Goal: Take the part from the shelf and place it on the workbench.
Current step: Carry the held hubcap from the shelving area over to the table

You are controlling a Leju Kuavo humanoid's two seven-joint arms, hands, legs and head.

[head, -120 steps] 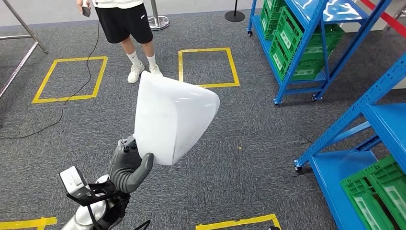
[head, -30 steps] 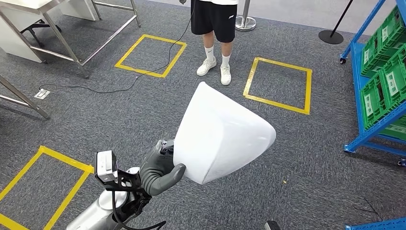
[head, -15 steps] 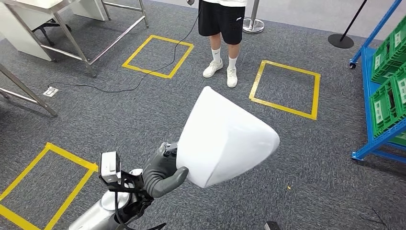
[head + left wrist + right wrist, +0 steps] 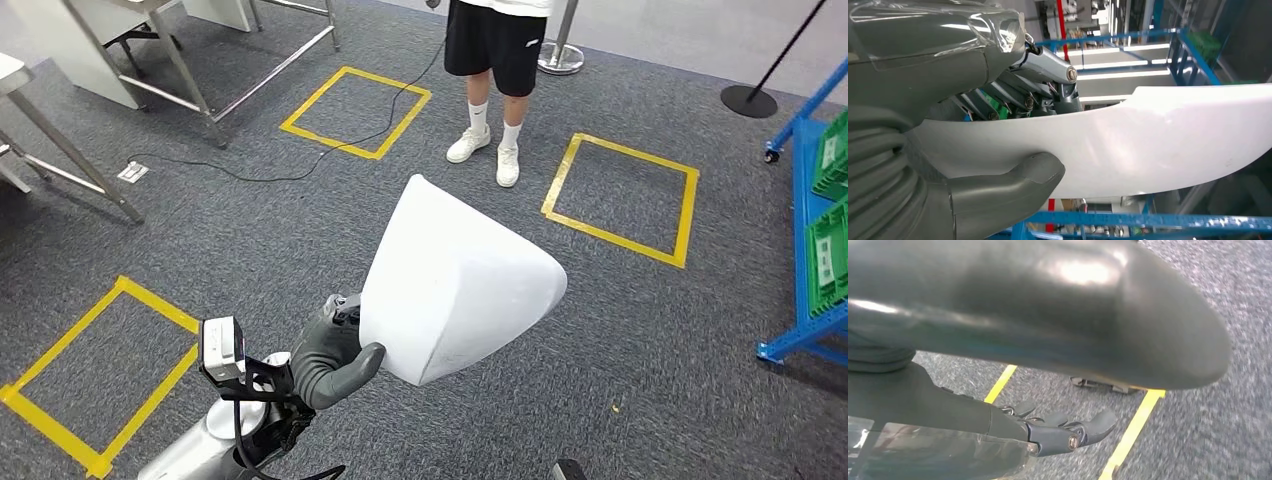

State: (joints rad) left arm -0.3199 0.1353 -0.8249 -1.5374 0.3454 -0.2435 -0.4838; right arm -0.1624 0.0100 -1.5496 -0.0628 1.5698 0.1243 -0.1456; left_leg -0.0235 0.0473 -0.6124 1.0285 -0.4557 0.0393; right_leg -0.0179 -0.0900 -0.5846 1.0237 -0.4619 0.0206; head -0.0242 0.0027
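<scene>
The left hand (image 4: 335,358) grips the white part (image 4: 455,285) at its lower edge, thumb (image 4: 1013,185) pressed against one face and the darker fingers (image 4: 1048,95) behind the other, so the shell-like piece is held up in the air over the grey carpet (image 4: 250,240), its narrower rounded end pointing away from the arm. The right hand (image 4: 1068,432) hangs low above the carpet with its fingers loosely apart and nothing in them. Yellow tape squares (image 4: 355,112) mark the floor around the robot. A person (image 4: 497,60) in black shorts and white shoes stands ahead between two of the squares. Metal surface legs (image 4: 190,70) rise at the far left, a black cable (image 4: 300,172) runs across the carpet, and a blue shelf (image 4: 815,200) with green crates (image 4: 830,250) stands at the right.
</scene>
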